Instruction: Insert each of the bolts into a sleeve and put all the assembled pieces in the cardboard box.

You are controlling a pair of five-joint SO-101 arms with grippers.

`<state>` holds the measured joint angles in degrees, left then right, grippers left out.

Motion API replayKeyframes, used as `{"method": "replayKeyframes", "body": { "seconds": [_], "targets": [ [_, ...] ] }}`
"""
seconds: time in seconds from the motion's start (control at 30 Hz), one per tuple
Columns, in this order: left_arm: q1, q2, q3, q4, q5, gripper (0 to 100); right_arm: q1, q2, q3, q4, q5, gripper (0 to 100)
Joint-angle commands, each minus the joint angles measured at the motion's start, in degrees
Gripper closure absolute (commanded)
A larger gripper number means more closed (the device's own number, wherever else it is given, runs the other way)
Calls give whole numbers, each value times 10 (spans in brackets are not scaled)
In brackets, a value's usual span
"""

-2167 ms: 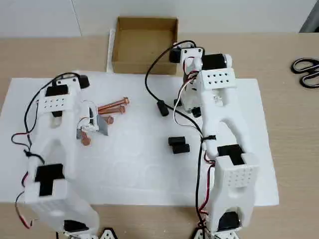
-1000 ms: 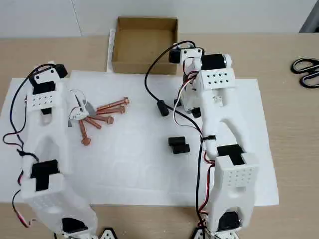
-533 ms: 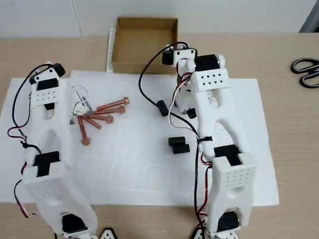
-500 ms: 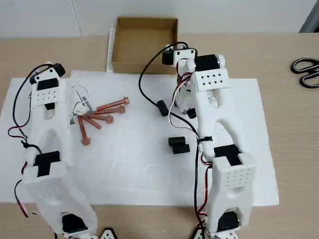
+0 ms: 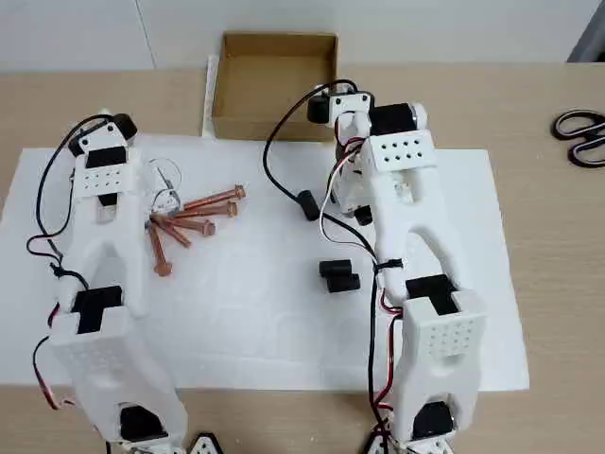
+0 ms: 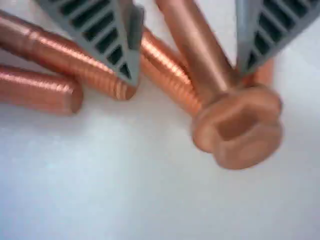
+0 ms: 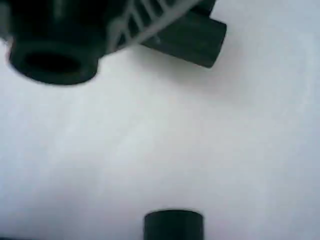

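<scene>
left gripper [image 6: 186,74] wide open astride copper bolt [image 6: 235,125], 10 o'clock on foam mat [image 5: 265,322] | right gripper [image 7: 135,20] by black sleeve [image 7: 50,55]: I cannot tell its grip

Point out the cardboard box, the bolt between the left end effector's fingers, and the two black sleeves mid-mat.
cardboard box [image 5: 279,85]: high view, bare floor inside.
bolt [image 6: 235,125]: left wrist view, its hex head.
black sleeves [image 5: 335,268]: high view, the sleeve nearer the box.

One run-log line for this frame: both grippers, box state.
left gripper: open, astride a bolt | right gripper: low beside sleeves | cardboard box: empty | assembled: none
</scene>
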<state>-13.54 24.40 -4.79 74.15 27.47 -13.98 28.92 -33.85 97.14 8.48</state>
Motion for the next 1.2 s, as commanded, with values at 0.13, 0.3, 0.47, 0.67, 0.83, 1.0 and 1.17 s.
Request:
{"method": "replayKeyframes", "body": {
  "seconds": [0.13,0.3,0.47,0.67,0.83,1.0,1.17],
  "targets": [
    [1,-2,-16,-25,7,882,-2,-37,-7,8,0,995],
    [-6,-2,-16,-28,33,881,-2,-37,-7,8,0,995],
    [-15,-2,-16,-38,34,885,-2,-37,-7,8,0,995],
    [-12,-2,-16,-39,32,924,-2,-37,-7,8,0,995],
    [-12,-2,-16,-39,31,926,-2,-37,-7,8,0,995],
    [-11,-2,-18,-39,31,971,-2,-37,-7,8,0,995],
    [-11,-2,-18,-39,30,974,-2,-37,-7,8,0,995]
  ]
}}
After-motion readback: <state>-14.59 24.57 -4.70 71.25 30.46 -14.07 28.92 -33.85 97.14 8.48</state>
